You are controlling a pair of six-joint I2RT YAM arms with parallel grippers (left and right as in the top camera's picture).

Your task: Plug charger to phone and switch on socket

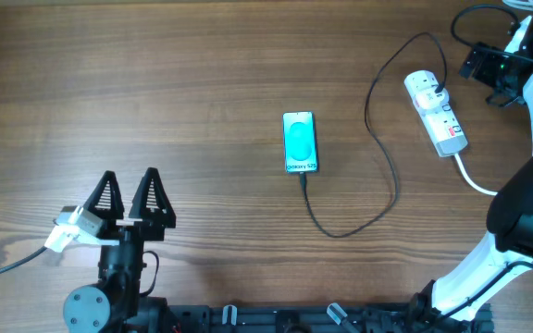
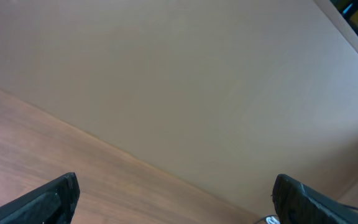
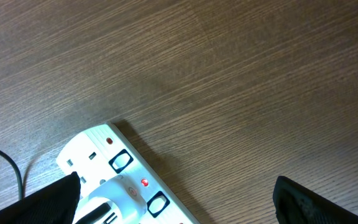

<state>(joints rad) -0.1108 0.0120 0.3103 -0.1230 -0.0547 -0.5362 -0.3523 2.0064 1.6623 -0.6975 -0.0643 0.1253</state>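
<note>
The phone [image 1: 301,141] lies flat mid-table with its teal screen up. The black charger cable [image 1: 384,153] runs from the phone's bottom edge, loops right and up, and ends at a plug in the white socket [image 1: 436,113] at the far right. Its connector end meets the phone's bottom edge. In the right wrist view the socket [image 3: 124,163] shows a white plug adapter [image 3: 114,199] and a lit red light [image 3: 145,182]. My right gripper [image 1: 479,63] [image 3: 176,193] is open just to the right of the socket's far end, empty. My left gripper [image 1: 130,196] [image 2: 176,196] is open and empty at the near left.
The socket's thick white cord [image 1: 475,180] runs from its grey end towards the right arm's base [image 1: 526,222]. The left wrist view shows mostly the wooden table [image 2: 55,149] and a plain wall [image 2: 197,81] behind it.
</note>
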